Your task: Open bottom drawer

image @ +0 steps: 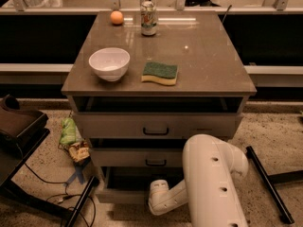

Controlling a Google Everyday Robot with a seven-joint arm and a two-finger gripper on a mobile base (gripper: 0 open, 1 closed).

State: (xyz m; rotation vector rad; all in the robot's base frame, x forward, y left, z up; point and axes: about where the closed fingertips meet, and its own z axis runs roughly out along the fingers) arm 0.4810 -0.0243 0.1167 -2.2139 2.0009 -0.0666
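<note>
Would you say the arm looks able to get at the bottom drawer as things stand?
Probably yes: the arm bends low in front of the cabinet, and its tool sits right at the bottom drawer, with nothing visible between them. The drawer's handle is hidden behind the arm.

The grey-brown cabinet top (208, 65) carried four things, all apart from one another: a white bowl (109, 63) near the front left, a green-and-yellow sponge (160, 73) lying flat just to its right, an orange ball (117, 17) at the back left, and a drinks can (148, 18) standing upright beside it. On the speckled floor (265, 131) to the cabinet's left lay a green packet (69, 131), a crumpled wrapper (79, 151) and loose cables (47, 186). The gripper (152, 190) sat low at the bottom drawer (120, 196), largely hidden.
</note>
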